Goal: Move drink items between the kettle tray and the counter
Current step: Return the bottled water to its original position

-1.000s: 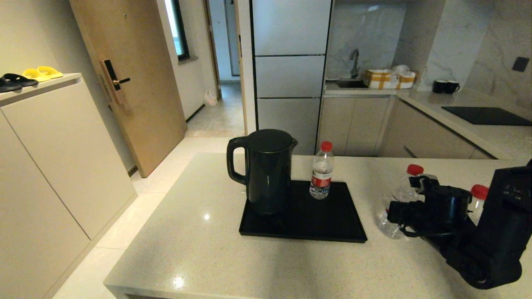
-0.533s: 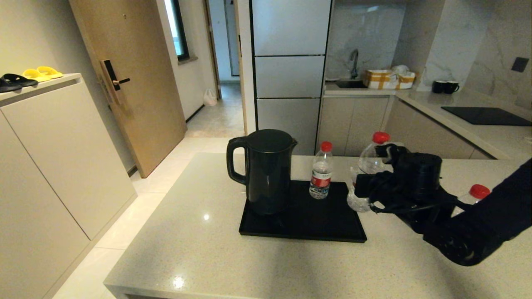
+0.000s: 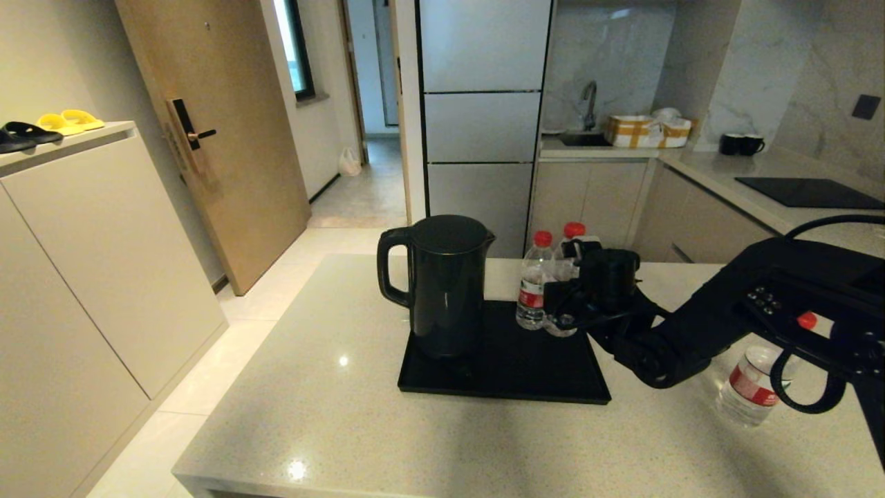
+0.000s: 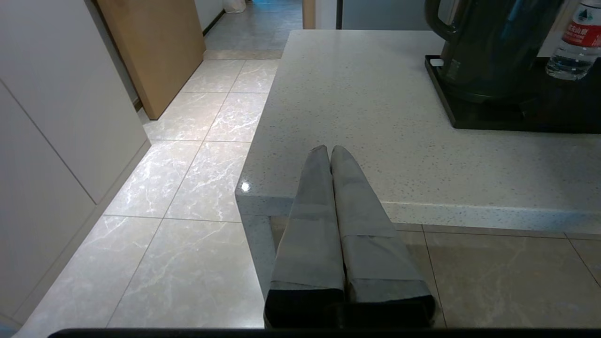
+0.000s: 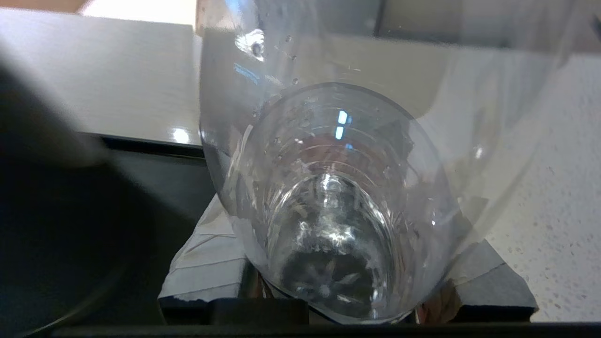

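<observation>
The matte black kettle [image 3: 442, 283] stands on the left of the black kettle tray [image 3: 505, 377], with one red-capped water bottle [image 3: 534, 290] upright at the tray's back. My right gripper [image 3: 574, 294] is shut on a second water bottle [image 3: 573, 230], held upright just right of the first over the tray's back right part; I cannot tell if its base touches. In the right wrist view this clear bottle [image 5: 328, 188] sits between the grey pads [image 5: 206, 263]. A third bottle [image 3: 750, 384] stands on the beige counter [image 3: 332, 387], right of the tray. My left gripper [image 4: 329, 151] is shut and empty at the counter's near left corner.
The counter's left edge drops to tiled floor [image 4: 188, 164]. Behind stand a fridge [image 3: 484, 124] and a grey worktop with a tap [image 3: 589, 104], yellow-and-white boxes [image 3: 646, 131], two black mugs [image 3: 740, 144] and a black hob [image 3: 809, 192].
My right arm has carried its bottle up and left from the counter's right side to the tray's back right, beside the standing bottle. The third bottle now shows more fully.
</observation>
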Robot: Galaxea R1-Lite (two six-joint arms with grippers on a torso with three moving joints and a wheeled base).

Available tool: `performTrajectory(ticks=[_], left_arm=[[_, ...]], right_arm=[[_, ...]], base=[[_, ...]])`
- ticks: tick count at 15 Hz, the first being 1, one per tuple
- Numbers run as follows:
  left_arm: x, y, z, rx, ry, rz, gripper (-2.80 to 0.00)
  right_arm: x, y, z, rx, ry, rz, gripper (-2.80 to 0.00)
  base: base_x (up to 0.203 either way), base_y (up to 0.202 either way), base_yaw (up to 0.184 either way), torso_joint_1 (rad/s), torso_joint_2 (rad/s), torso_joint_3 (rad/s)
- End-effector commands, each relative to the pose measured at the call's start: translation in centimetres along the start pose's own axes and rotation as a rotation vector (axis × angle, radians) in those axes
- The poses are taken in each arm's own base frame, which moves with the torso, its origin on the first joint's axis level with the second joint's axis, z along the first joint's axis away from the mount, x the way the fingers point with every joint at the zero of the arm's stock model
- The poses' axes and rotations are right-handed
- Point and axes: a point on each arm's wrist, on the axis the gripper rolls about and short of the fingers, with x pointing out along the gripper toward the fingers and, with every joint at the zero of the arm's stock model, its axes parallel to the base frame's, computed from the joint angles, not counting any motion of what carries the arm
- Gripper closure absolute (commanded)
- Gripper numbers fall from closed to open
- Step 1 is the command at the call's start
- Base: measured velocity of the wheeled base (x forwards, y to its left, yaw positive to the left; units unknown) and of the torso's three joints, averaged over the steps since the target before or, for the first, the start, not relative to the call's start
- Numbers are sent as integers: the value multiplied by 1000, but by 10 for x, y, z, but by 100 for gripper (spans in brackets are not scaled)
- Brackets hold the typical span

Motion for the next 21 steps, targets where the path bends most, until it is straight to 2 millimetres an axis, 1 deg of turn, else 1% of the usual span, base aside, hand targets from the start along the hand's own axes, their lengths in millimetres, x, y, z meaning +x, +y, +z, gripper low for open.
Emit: performTrajectory(ticks=[1,4,7,9,10,13,15,17,19,21], left_arm=[[0,0,0,0,0,0,0],[0,0,0,0,1,0,0],[0,0,0,0,1,0,0],[0,0,0,0,1,0,0],[0,0,0,0,0,0,0],[0,0,0,0,0,0,0],[0,0,0,0,0,0,0],[0,0,0,0,0,0,0],[0,0,0,0,-2,1,0],[0,0,0,0,-1,0,0]], right_arm=[[16,-3,-23,-9,46,-19,0],[25,-7,-36,-13,71,-33,0],[23,-8,-36,-13,76,-34,0],[24,-9,-40,-16,89,-36,0],[24,-9,-40,-15,87,-43,-280],[18,-11,-34,-4,82,-48,-280],[7,-13,-32,-7,95,-39,-280],[-8,-16,-28,-10,110,-17,-280],[-26,-19,-18,-6,107,20,-280],[-47,-22,-17,0,134,48,-280]], base=[[0,0,0,0,0,0],[0,0,0,0,0,0],[0,0,0,0,0,0],[0,0,0,0,0,0],[0,0,0,0,0,0],[0,0,0,0,0,0],[0,0,0,0,0,0],[0,0,0,0,0,0],[0,0,0,0,0,0],[0,0,0,0,0,0]])
